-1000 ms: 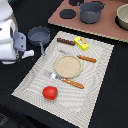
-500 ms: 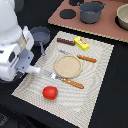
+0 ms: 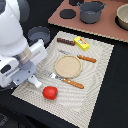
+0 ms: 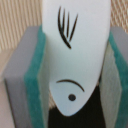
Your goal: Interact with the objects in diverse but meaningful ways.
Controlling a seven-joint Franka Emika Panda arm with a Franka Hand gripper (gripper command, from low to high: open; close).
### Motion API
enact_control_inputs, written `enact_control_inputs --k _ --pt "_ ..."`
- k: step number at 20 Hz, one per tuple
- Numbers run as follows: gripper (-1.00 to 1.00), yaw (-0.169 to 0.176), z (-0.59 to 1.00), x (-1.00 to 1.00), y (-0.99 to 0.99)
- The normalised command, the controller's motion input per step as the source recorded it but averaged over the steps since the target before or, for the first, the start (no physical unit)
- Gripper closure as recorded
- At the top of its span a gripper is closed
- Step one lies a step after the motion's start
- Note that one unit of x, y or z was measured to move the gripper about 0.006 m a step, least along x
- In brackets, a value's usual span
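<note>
My gripper (image 4: 75, 70) is shut on the white fish-like piece (image 4: 75, 45), which has black fin lines and an eye and sits between the green pads (image 4: 36, 80). In the exterior view the gripper (image 3: 34, 80) hangs over the striped mat's left edge, with the white piece (image 3: 36, 82) poking out below it. The red tomato (image 3: 49, 92) lies just to the right of it on the mat. The brown sausage (image 3: 65, 41) and yellow packet (image 3: 81, 43) lie at the mat's far side. The grey frying pan (image 3: 39, 34) sits beyond the arm, and the grey pot (image 3: 91, 11) stands on the brown board.
A round tan plate (image 3: 67, 65) sits mid-mat, with an orange-handled knife (image 3: 86, 58) beyond it and an orange-handled fork (image 3: 70, 81) in front. The brown board (image 3: 107, 26) holds black burner discs and a second vessel (image 3: 122, 17) at the right edge. The white arm (image 3: 15, 45) fills the left.
The arm has swung further into the exterior view from the left and come lower over the mat's left edge. The other objects have not moved.
</note>
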Motion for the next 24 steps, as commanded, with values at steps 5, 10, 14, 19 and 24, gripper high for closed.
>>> enact_control_inputs --k 5,10,14,19,24 --pt "-1.0 -0.036 0.66 -0.06 -0.06" --pt "-1.0 -0.029 1.0 0.0 0.03" --pt "-1.0 -0.006 1.0 0.0 0.25" --pt "-1.0 0.036 0.7 -0.17 0.8" --pt "-1.0 0.013 0.07 -0.34 0.95"
